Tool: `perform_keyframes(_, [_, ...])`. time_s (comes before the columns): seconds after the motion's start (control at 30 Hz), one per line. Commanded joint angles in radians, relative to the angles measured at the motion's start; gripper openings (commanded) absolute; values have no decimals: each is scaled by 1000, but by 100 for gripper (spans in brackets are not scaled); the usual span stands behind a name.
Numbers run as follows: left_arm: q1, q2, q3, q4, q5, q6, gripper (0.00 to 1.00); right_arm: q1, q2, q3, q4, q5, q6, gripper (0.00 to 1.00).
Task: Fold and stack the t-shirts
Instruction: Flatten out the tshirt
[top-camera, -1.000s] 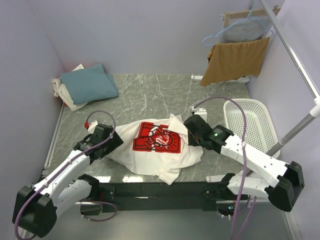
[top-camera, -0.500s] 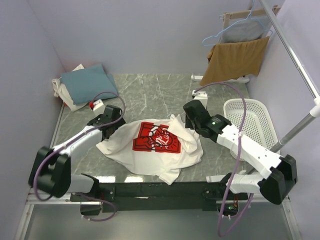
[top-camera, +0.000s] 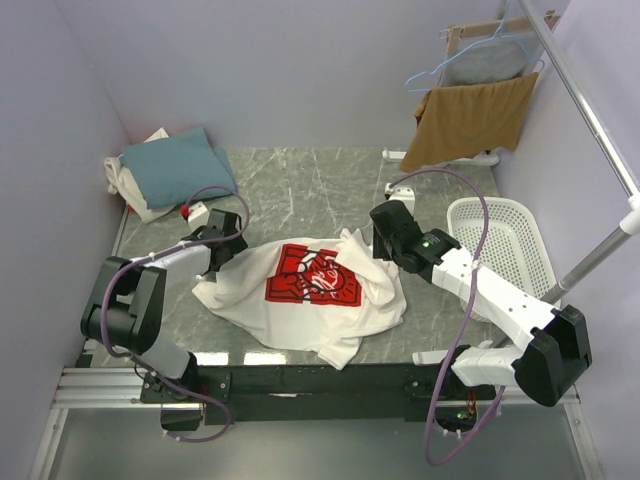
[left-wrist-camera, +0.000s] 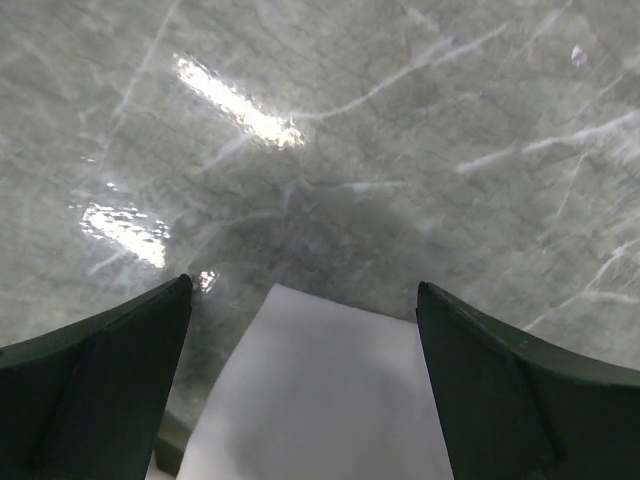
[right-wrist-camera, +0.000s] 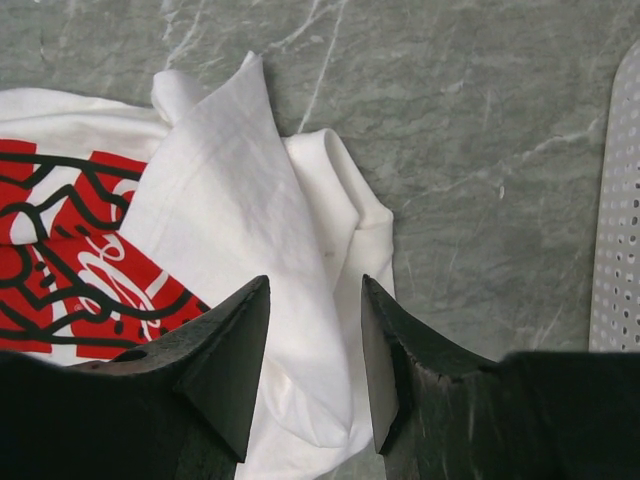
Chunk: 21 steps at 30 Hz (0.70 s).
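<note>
In the middle of the counter (top-camera: 300, 185) lies the white t-shirt (top-camera: 300, 320), spread out but rumpled. Its red chest print faces up and the cloth is bunched at the shirt's right side.

My left claw (left-wrist-camera: 305, 295) sits at the shirt's left edge, jaws spread as wide as they go and holding nothing. In my left wrist view a pale corner of cloth lies low in the frame between them, and bare marbled counter fills everything above.

My right claw (right-wrist-camera: 315, 290) is at the shirt's upper right part, over the crumpled sleeve area. Its jaws stand about half open, at a fold of white cloth. The fold runs from the upper left of my right wrist view down through the gap. The cloth lies slack, and I cannot tell whether the jaws touch it. The red print shows at the left of that view, and the perforated rim of the white basket (right-wrist-camera: 615, 230) shows at the far right edge.

In the upper left of the overhead view the teal t-shirt (top-camera: 175, 165) rests on top of the off-white t-shirt (top-camera: 125, 190). Both are against the wall, well apart from the printed shirt. In the upper right a tan cloth (top-camera: 470, 120) hangs draped, with a grey garment (top-camera: 485, 62) just above it.
</note>
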Motion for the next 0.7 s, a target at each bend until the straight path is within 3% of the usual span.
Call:
perform_keyframes(0.0, [4, 17, 13, 66, 100, 33, 99, -16, -39, -9, 17, 4, -9, 49])
perform_keyframes(0.17, [4, -20, -56, 95, 220, 18, 92, -36, -48, -13, 12, 10, -16, 49])
perform_keyframes(0.37, [4, -69, -108, 98, 263, 16, 66, -47, -51, -24, 11, 17, -16, 49])
perform_keyframes(0.47, [4, -92, -121, 94, 260, 19, 41, -50, -56, -36, 17, 13, -13, 49])
perform_keyframes(0.5, [4, -97, -119, 91, 257, 19, 31, -50, -58, -41, 19, 11, -13, 48])
perform_keyframes(0.53, [4, -105, -115, 86, 255, 21, 14, -53, -55, -44, 23, 11, -14, 46])
perform_keyframes(0.57, [3, -111, -99, 83, 258, 31, 6, -56, -52, -44, 29, 4, -17, 45])
perform_keyframes(0.6, [3, -115, -87, 77, 255, 34, 1, -59, -47, -41, 32, 2, -25, 40])
perform_keyframes(0.67, [3, -140, -31, 61, 252, 62, 1, -71, -24, -32, 41, -10, -34, 38])
